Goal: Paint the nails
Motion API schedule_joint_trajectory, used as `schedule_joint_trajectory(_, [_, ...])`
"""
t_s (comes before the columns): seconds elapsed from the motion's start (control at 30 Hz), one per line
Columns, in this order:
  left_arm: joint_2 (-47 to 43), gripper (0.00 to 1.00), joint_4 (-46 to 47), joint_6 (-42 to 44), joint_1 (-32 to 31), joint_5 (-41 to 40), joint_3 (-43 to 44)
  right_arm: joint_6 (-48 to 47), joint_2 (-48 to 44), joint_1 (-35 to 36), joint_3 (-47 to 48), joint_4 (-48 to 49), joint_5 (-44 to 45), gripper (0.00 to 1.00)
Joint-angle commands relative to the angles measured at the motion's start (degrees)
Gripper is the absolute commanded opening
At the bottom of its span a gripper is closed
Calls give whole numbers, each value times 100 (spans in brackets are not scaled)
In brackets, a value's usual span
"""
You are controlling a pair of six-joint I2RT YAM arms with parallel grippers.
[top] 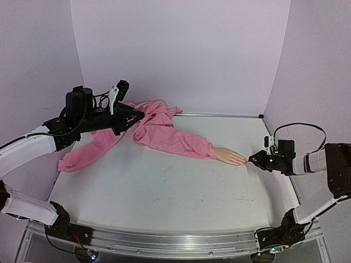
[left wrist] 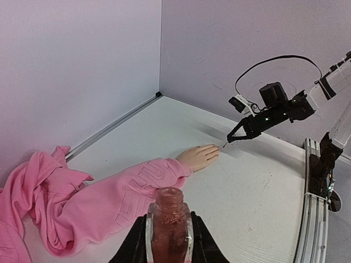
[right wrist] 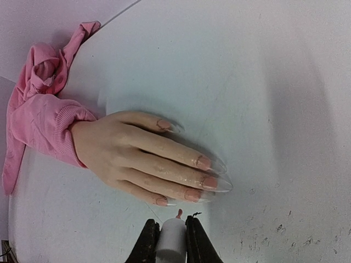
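A: Where are the nails (right wrist: 203, 163)?
B: On the mannequin hand (right wrist: 126, 153), palm-down, sticking out of the pink sleeve (right wrist: 44, 118). Your right gripper (right wrist: 171, 233) clamps the white brush cap (right wrist: 172, 245), and the brush tip sits just beside the hand's nearest nail, maybe touching.
A: Left?
B: Your left gripper (left wrist: 167, 244) pinches the open bottle (left wrist: 168, 216), well away from the hand.

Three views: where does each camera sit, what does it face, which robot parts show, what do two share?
Top external: above and behind, looking down over the table; both arms show.
Left wrist: on the left arm, facing the right tool; left tool grips an open bottle.
Right wrist: on the right arm, facing the nails; its fingers pinch a white cap.
Both wrist views share the mannequin hand.
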Motion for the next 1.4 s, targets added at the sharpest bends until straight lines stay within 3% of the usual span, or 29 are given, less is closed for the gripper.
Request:
schedule_joint_trajectory(0.0, [-17,0,248,56,43,70,46,-16,123,-24,92,275,-64,0])
schedule_joint_trajectory(1.37, [62,0,249,-52,96,152,53,-27,500,-24,86,741,-177,0])
